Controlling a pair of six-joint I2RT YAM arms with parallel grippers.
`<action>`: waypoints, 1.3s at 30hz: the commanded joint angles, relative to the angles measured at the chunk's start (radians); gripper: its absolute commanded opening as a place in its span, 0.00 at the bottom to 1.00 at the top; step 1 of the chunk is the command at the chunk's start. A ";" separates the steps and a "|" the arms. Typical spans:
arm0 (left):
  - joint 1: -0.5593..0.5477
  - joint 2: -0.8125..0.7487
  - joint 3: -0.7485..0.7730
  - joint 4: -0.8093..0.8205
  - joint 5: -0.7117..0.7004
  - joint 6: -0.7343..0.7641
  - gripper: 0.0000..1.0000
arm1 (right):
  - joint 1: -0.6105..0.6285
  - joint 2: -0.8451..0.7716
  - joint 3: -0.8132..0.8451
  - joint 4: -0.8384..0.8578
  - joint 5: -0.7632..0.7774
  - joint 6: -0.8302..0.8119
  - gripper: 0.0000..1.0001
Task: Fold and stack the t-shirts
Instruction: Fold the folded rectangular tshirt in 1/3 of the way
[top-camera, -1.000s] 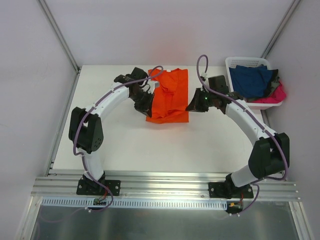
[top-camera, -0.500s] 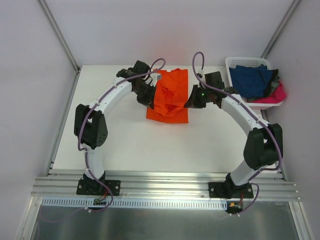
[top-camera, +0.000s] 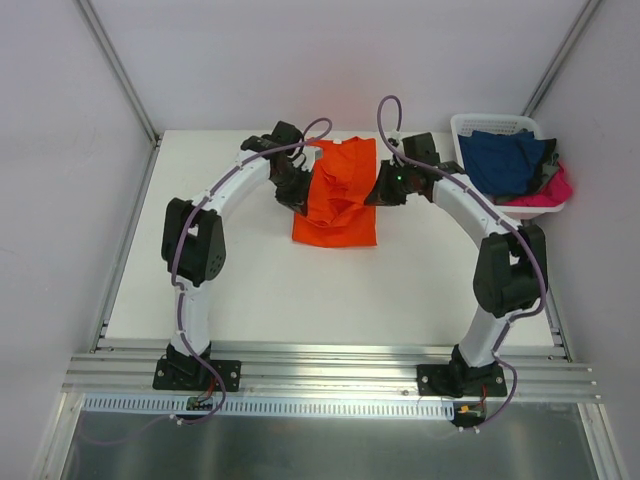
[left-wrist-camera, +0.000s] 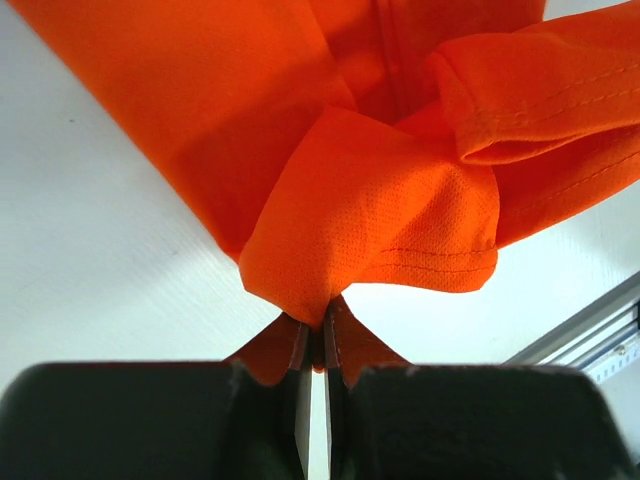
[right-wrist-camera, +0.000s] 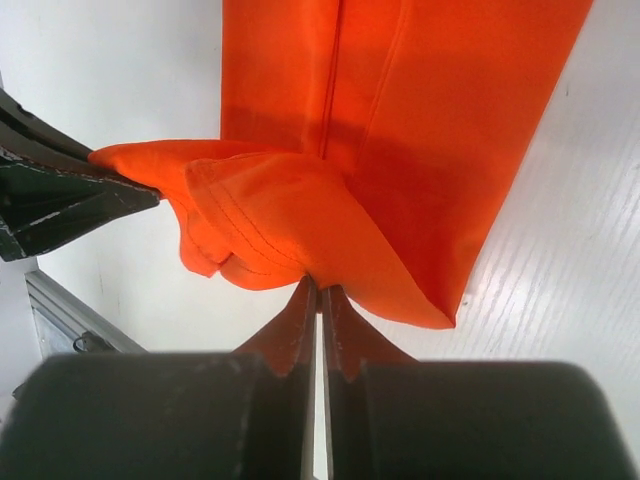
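Observation:
The orange t-shirt (top-camera: 338, 192) lies on the white table at the middle back, partly folded into a long strip. My left gripper (top-camera: 301, 190) is shut on its left edge; in the left wrist view the cloth (left-wrist-camera: 370, 220) bunches up from the gripper (left-wrist-camera: 315, 335). My right gripper (top-camera: 378, 190) is shut on the shirt's right edge; in the right wrist view the fold (right-wrist-camera: 290, 230) rises from the gripper (right-wrist-camera: 318, 295). A navy blue t-shirt (top-camera: 500, 160) and a hot pink t-shirt (top-camera: 555, 190) lie in the basket.
The white slotted basket (top-camera: 480, 124) stands at the back right corner. Grey walls close in the table on the left, back and right. The left gripper's fingers (right-wrist-camera: 60, 195) show at the left of the right wrist view.
Both grippers have moved toward the back of the table along the shirt's sides, lowering its edges. The shirt's near part has drawn up and bunched in the middle.

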 joint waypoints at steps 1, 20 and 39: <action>0.029 0.015 0.058 -0.017 -0.046 0.013 0.00 | -0.020 0.038 0.070 0.031 0.008 -0.017 0.00; 0.063 0.157 0.200 0.003 -0.098 0.022 0.00 | -0.039 0.184 0.201 0.029 0.019 -0.029 0.00; 0.063 0.206 0.276 0.027 -0.136 0.022 0.00 | -0.041 0.245 0.276 0.032 0.059 -0.046 0.00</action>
